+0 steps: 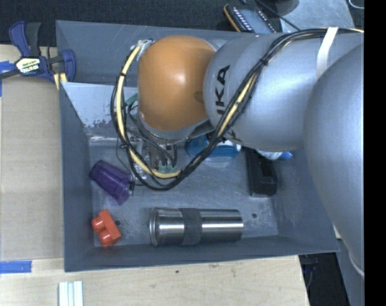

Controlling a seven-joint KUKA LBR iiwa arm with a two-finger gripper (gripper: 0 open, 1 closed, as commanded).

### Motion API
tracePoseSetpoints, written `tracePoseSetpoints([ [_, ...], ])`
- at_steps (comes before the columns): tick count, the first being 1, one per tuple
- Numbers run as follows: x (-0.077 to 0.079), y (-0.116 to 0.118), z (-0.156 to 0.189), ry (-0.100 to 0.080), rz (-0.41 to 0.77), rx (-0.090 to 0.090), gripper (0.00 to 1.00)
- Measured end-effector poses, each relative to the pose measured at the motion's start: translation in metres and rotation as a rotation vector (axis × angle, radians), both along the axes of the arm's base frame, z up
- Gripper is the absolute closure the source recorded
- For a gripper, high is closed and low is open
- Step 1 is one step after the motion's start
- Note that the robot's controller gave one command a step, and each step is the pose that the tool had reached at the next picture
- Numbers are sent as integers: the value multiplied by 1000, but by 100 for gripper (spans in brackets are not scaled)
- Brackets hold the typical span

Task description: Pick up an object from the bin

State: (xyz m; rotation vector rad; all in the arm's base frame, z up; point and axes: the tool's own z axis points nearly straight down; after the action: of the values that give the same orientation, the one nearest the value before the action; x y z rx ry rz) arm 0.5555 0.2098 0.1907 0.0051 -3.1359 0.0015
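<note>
In the grey bin the hand hangs beside a purple piece at the left edge. Its grip cannot be told; nothing seems lifted.

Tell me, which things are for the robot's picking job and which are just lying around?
For the job: gripper, grey bin, maybe the purple piece nearest it.
Lying around: orange block, silver cylinder, black block, blue thing.

Arm in bin beside purple cup
</note>
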Motion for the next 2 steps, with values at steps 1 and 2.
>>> tracePoseSetpoints([
  [1, 2, -1, 5, -8, -4, 2, 0],
  [2, 19, 22, -59, 1, -244, -2, 0],
])
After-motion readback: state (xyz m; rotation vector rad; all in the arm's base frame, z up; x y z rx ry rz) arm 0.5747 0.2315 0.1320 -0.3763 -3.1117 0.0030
